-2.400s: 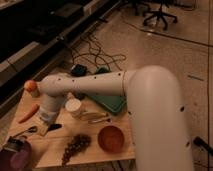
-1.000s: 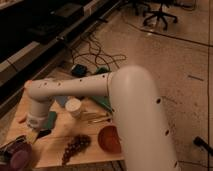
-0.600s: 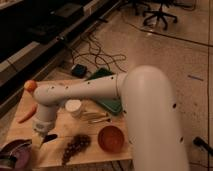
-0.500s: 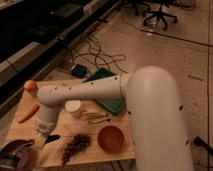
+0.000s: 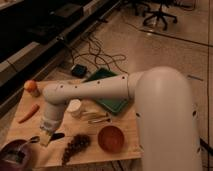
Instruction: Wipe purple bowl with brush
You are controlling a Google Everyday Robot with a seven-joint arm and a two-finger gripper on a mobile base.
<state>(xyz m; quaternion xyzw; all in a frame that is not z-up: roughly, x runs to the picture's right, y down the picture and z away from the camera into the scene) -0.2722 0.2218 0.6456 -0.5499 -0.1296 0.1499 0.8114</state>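
My gripper (image 5: 46,136) is up off the table by the brush (image 5: 56,136), purple bowl (image 5: 11,148) just beside; whether I've clamped it, I cannot tell. Wiping not yet begun.

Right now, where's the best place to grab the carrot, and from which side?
Take the carrot around its middle, from straight above, across its narrow width: it lies flat and slanted on the table, nothing touching it. The gripper hangs nearer the camera, near the purple bowl.
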